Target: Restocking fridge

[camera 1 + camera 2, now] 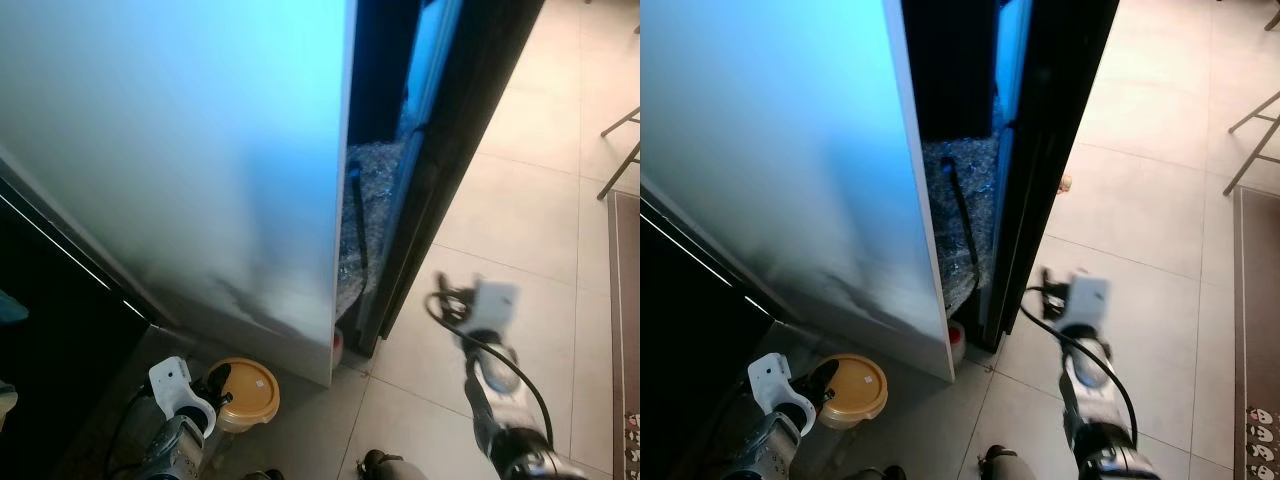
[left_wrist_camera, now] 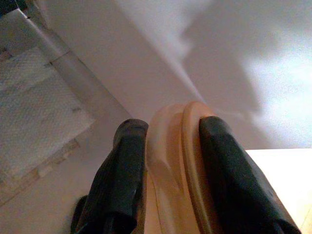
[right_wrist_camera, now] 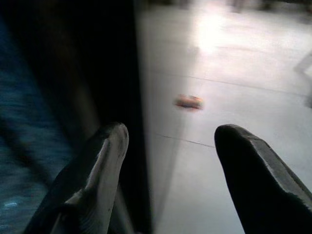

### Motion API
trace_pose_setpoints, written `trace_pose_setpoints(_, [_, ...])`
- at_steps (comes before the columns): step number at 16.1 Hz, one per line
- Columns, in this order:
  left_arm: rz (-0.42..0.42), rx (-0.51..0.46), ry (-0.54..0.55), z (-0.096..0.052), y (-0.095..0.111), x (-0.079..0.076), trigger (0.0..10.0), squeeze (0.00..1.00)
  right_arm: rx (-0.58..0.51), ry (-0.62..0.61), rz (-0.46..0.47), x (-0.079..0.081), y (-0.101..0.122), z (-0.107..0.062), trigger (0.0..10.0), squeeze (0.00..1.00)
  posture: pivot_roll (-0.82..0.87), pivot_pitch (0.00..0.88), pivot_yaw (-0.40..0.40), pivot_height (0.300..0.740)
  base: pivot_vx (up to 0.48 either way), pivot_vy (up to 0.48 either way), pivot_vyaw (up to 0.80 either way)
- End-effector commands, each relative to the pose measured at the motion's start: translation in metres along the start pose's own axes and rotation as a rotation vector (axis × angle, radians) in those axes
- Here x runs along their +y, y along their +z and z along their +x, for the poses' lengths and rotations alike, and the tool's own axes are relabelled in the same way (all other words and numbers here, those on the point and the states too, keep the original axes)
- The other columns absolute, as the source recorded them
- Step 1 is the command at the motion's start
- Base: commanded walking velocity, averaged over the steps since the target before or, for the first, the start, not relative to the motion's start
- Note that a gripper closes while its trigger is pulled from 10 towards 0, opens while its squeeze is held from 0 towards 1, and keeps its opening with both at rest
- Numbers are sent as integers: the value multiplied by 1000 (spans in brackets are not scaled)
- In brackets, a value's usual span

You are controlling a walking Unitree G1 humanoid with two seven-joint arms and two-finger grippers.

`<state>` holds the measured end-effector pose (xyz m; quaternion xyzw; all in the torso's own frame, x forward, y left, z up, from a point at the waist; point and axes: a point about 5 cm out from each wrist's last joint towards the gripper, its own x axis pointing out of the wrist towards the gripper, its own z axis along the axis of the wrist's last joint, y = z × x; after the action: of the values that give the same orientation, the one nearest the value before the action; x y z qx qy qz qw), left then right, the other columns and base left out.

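A round tan container with a lid [image 1: 247, 392] hangs low at the bottom left, and my left gripper [image 1: 213, 386] is shut on its rim; in the left wrist view both black fingers [image 2: 127, 161] clamp the tan edge [image 2: 170, 146]. The fridge's big white door [image 1: 200, 150] stands right in front of it. Between that door and a black panel [image 1: 460, 130] is a dark gap with crinkly wrapped goods [image 1: 372, 190] inside. My right gripper [image 1: 452, 296] is open and holds nothing, low beside the black panel over the floor, blurred.
Pale floor tiles [image 1: 520, 220] spread to the right. A small orange object [image 3: 189, 101] lies on them near the fridge. Chair legs [image 1: 622, 150] and a rug edge [image 1: 625, 300] are at the far right. A dark cabinet [image 1: 50, 340] flanks the left.
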<state>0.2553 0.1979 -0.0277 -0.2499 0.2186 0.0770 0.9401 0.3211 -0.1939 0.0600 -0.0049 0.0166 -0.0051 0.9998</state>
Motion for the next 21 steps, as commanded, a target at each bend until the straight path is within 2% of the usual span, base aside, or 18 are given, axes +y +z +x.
trace_pose_setpoints(1, [3, 34, 22, -4, -8, 7, 10000, 0, 8, 64, -19, 7, 1, 2, 10000, 0, -54, 212, 55, 740, 0, 0, 0])
trace_pose_setpoints(2, [3, 34, 22, -4, -8, 7, 10000, 0, -2, 64, -7, 7, 4, 3, 10000, 0, -54, 212, 55, 740, 0, 0, 0])
trace_pose_setpoints(3, [3, 33, 22, -4, -8, 7, 10000, 0, -17, 57, -2, 6, 7, 5, 10000, 1000, -52, 212, 54, 740, 0, 0, 0])
trace_pose_setpoints(7, [8, 35, 14, -4, -9, 5, 10000, 0, -44, 83, 8, 13, 10, 5, 10000, 1000, -51, 211, 55, 740, 0, 0, 0])
trace_pose_setpoints(8, [9, 34, 14, -4, -9, 5, 10000, 0, -46, 129, 3, 18, 12, 7, 10000, 1000, -53, 210, 56, 740, 0, 0, 0])
trace_pose_setpoints(11, [8, 31, 13, -4, -8, 5, 10000, 0, -56, 153, 3, 22, 19, 13, 10000, 1000, -49, 208, 54, 740, 0, 0, 0])
trace_pose_setpoints(12, [9, 30, 14, -4, -8, 4, 10000, 0, -61, 160, -12, 23, 24, 17, 10000, 255, -50, 207, 55, 740, 0, 0, 0])
trace_pose_setpoints(13, [10, 30, 14, -3, -8, 4, 10000, 0, -63, 159, -19, 22, 27, 19, 10000, 0, -50, 205, 55, 740, 0, 0, 0])
trace_pose_setpoints(17, [11, 30, 11, -3, -7, 3, 10000, 0, -72, 154, -29, 18, 36, 27, 10000, 0, -50, 196, 54, 740, 0, 0, 0])
trace_pose_setpoints(21, [9, 26, 8, -2, -6, 2, 10000, 0, -73, 211, -38, 21, 47, 35, 10000, 0, -47, 193, 50, 740, 0, 0, 0])
